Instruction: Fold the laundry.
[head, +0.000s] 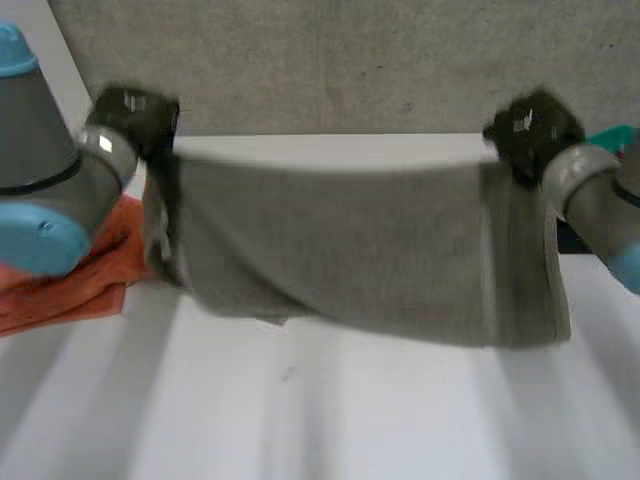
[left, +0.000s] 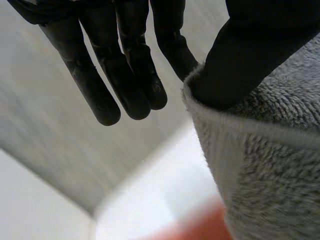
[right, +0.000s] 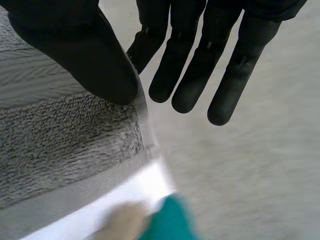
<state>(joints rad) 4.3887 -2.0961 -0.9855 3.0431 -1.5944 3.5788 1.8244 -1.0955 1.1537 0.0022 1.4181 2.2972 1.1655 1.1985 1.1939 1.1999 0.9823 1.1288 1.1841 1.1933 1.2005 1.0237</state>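
A: Grey towel (head: 340, 250), where?
B: Hangs stretched btw both hands. L hand (head: 135, 115) pinches one top corner w/ thumb, other fingers straight; R hand (head: 530, 125) same, opposite corner.

The towel (head: 340, 250) is plain grey pile, crossed by a paler grey band near one end. The left robot hand (head: 135, 112) and right robot hand (head: 530, 125) are black, on grey arms (head: 40, 170) capped light blue. The surface (head: 300, 410) is white, with an orange cloth (head: 70, 290) at its left edge and a teal cloth (head: 612, 137) at its right edge
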